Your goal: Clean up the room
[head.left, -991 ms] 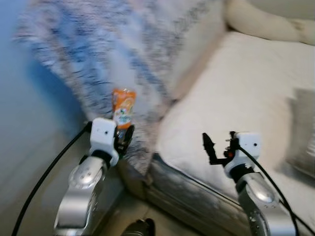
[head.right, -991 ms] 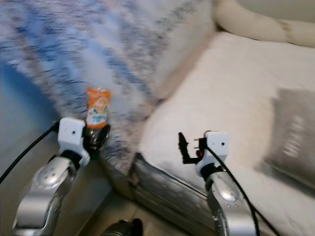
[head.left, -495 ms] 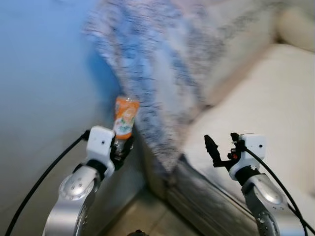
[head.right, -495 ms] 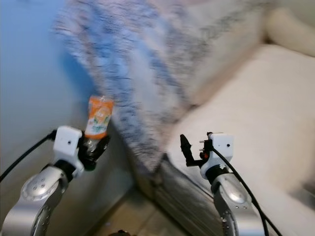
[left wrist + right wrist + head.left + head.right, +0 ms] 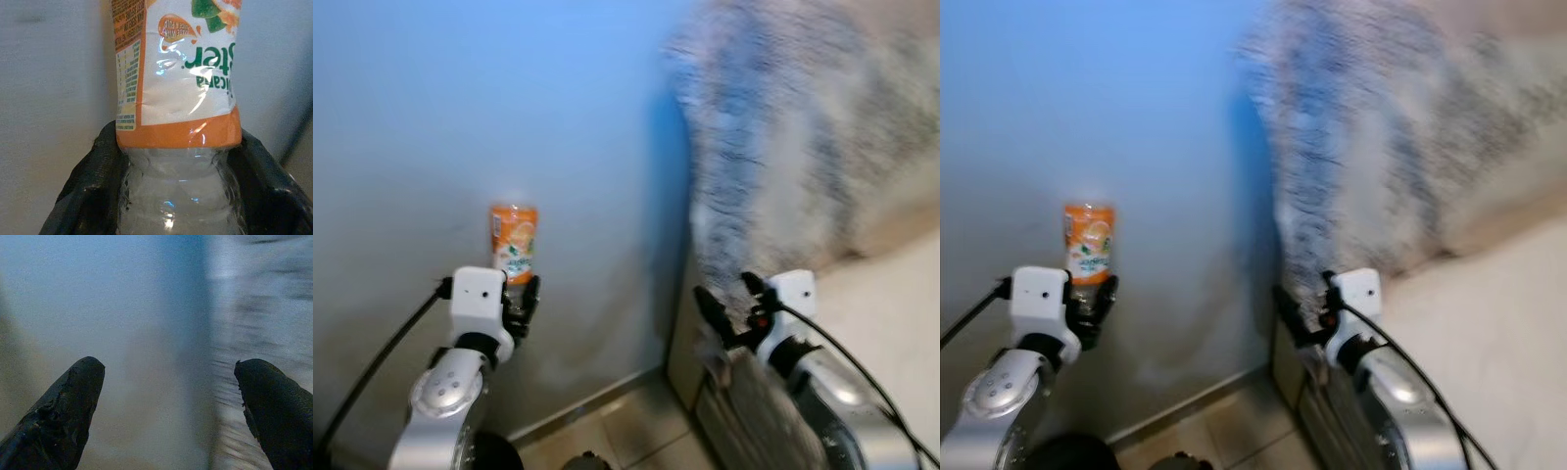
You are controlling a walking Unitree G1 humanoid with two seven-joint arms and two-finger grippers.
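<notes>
Swinging left, the camera is now facing a blue wall; left gripper (image 5: 520, 301) is pinching the orange-labelled clear plastic bottle (image 5: 514, 242) upright at centre left, right gripper (image 5: 166, 406) spread empty; keeping the clamp firm matters.

A wall (image 5: 460, 117) stands left, a draped sofa (image 5: 822, 166) right.

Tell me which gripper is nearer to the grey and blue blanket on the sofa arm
Right. The right gripper, fingers apart and holding nothing, sits just in front of the blanket. The left gripper is off to the blanket's left by the wall, shut on the orange bottle.
</notes>
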